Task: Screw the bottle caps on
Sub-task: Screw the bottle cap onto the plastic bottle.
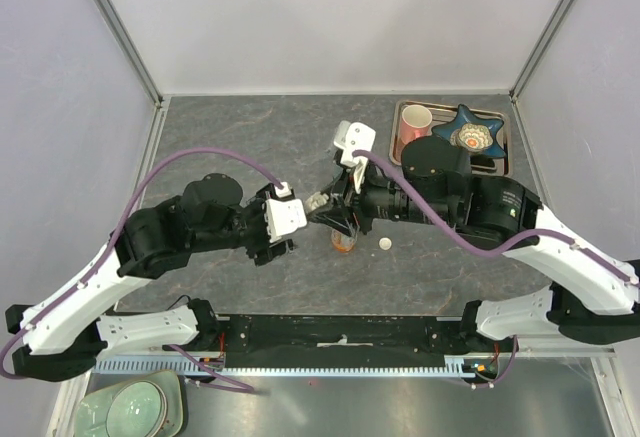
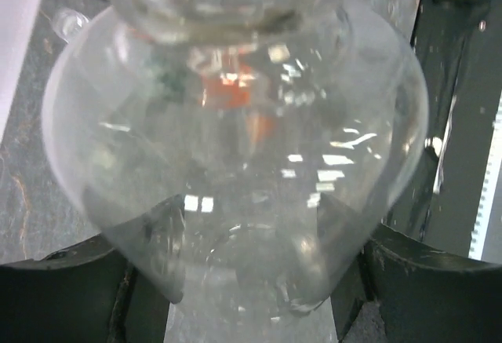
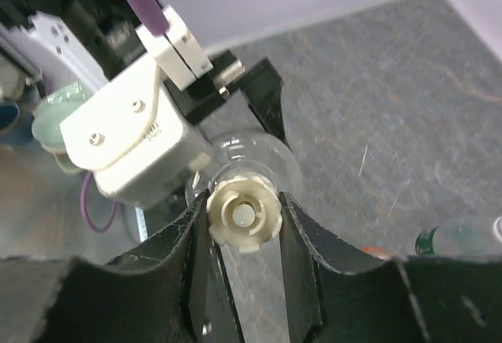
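Note:
My left gripper [image 2: 251, 280] is shut on a small round clear bottle [image 2: 235, 147], which fills the left wrist view between both fingers. In the right wrist view, my right gripper [image 3: 243, 225] is shut on a white ribbed bottle cap [image 3: 243, 216], and the cap sits against the mouth of that clear bottle [image 3: 255, 151]. Seen from above, the two grippers meet mid-table, left [image 1: 300, 215] and right [image 1: 335, 212]. Just below them stands an orange bottle [image 1: 343, 242], partly hidden. A loose white cap [image 1: 385, 244] lies on the table beside it. A green-labelled bottle [image 3: 463, 237] shows at the lower right.
A metal tray [image 1: 402, 107] at the back right holds a pink mug [image 1: 415, 120] and a blue star-shaped dish [image 1: 472, 135]. Pale green bowls [image 1: 130, 407] sit below the table's near edge at the left. White walls close in the table on three sides.

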Controlling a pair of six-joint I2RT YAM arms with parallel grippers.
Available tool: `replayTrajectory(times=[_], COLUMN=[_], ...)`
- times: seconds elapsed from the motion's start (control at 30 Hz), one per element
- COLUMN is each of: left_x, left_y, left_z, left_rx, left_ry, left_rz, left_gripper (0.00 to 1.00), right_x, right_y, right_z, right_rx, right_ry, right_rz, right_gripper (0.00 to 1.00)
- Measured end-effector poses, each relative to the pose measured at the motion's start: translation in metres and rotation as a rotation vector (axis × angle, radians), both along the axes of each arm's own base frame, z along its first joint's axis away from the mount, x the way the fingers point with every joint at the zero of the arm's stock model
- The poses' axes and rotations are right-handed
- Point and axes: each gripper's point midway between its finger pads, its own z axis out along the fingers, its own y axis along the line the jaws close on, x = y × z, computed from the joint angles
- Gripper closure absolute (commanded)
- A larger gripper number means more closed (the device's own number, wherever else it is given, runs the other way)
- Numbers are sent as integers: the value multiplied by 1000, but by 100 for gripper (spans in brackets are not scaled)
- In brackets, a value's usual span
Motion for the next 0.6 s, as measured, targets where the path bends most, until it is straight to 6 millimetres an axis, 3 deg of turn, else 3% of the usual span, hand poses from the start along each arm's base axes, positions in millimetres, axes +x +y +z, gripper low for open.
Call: replayTrajectory(times=[0.2, 0.6], left_x=[9, 9], left_y=[-19, -30], left_z=[31, 46], left_rx=[-153, -289], left_ry=[-40, -29], left_rz=[20, 42], left_gripper=[94, 98], right_x=[2, 6], right_y=[11, 11], right_z=[41, 56], right_rx=[77, 116], right_ry=[-42, -84], right_rz=[-56, -154], right_gripper=[77, 65])
